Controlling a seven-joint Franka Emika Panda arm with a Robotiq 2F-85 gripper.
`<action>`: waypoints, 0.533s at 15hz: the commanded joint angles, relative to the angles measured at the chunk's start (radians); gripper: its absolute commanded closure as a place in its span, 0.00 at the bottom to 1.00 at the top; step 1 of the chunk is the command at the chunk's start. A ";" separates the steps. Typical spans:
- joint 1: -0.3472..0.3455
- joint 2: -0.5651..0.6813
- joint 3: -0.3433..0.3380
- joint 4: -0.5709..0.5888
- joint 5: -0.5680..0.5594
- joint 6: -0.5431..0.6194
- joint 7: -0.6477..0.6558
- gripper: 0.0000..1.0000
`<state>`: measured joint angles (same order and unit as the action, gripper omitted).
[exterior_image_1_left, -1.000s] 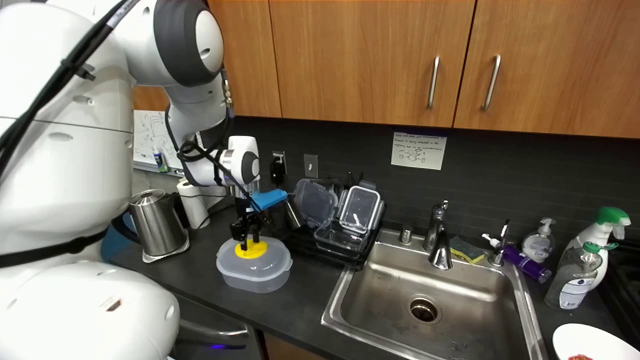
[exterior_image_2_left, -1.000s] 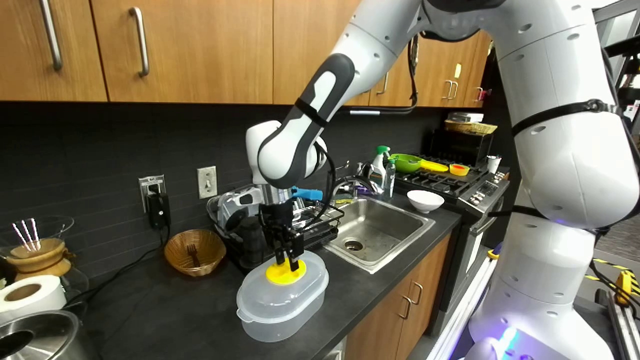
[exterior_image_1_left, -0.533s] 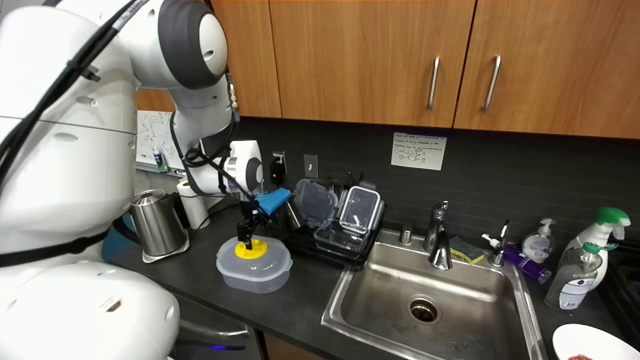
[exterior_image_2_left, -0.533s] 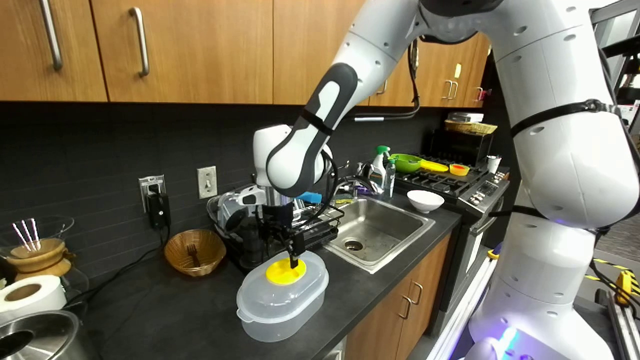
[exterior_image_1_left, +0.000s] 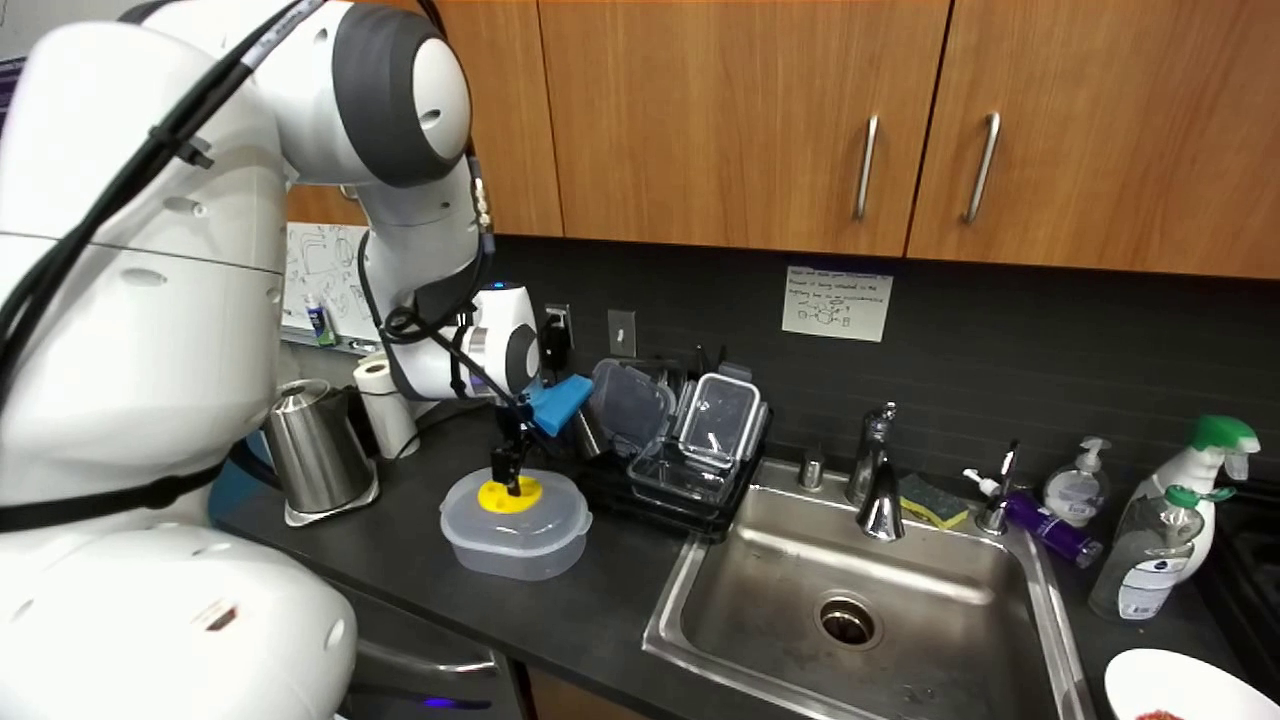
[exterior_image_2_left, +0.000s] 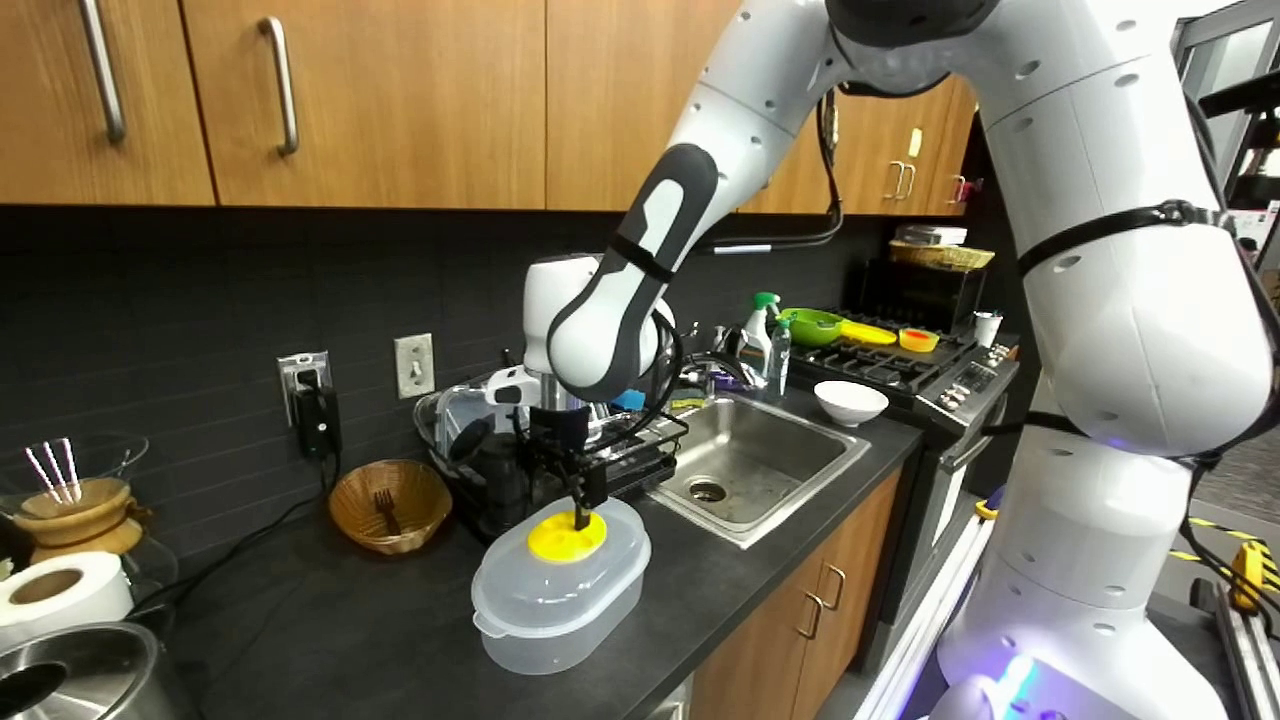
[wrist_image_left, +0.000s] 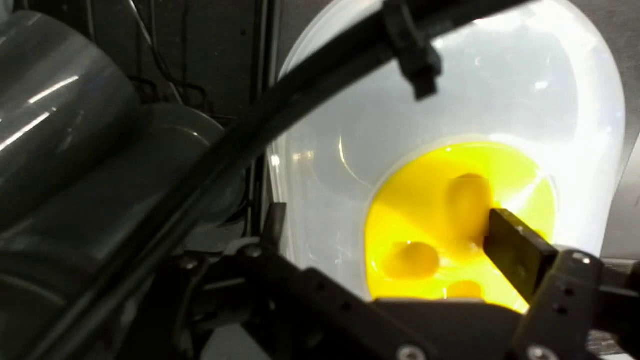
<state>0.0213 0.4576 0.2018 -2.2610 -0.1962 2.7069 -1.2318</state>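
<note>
Your gripper (wrist_image_left: 384, 214) is spread wide, holding nothing; one finger (wrist_image_left: 520, 255) appears to meet the yellow disc (wrist_image_left: 427, 215) beneath it. No grip is made yet: the lid (exterior_image_2_left: 555, 590) sits on the tub (exterior_image_2_left: 548, 653), directly below.

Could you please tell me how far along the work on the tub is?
Done: the pincer is at the yellow disc; the tub has shifted slightly. In hand: one finger seems to press it, jaws apart. Left, perhaps: gripping or lifting, since the lid is on and the tub rests on the counter.
</note>
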 joint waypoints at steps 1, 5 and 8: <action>-0.012 0.019 -0.003 0.001 -0.009 0.032 -0.008 0.00; -0.006 0.009 -0.005 -0.006 -0.009 0.015 0.009 0.00; -0.006 -0.001 -0.003 -0.011 -0.008 0.004 0.009 0.00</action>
<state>0.0160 0.4578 0.2016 -2.2612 -0.1960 2.7108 -1.2286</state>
